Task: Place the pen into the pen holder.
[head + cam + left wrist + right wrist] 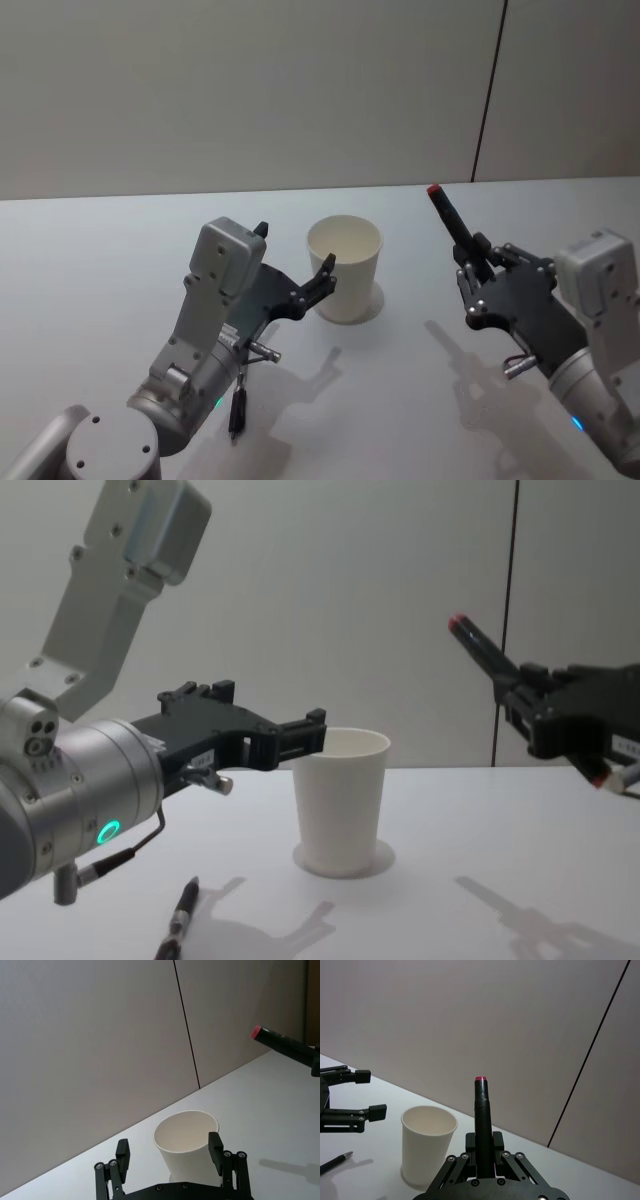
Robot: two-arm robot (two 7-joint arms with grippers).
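The pen holder, a white paper cup (345, 272) (340, 800) (428, 1146) (186, 1145), stands upright on the white table, with nothing visible inside it. My right gripper (470, 268) (484, 1141) (520, 688) hovers to the cup's right, above the table, shut on a black pen with a red tip (448, 216) (481, 1107) (478, 643) (280, 1044). The pen slants up with the red tip uppermost. My left gripper (297, 250) (168, 1144) is open just left of the cup at rim height, one fingertip close to the rim.
A second, thin black pen (237, 405) (180, 920) (335, 1161) lies flat on the table (400, 400) under my left arm. A grey wall with a dark vertical seam (488, 90) rises behind the table's far edge.
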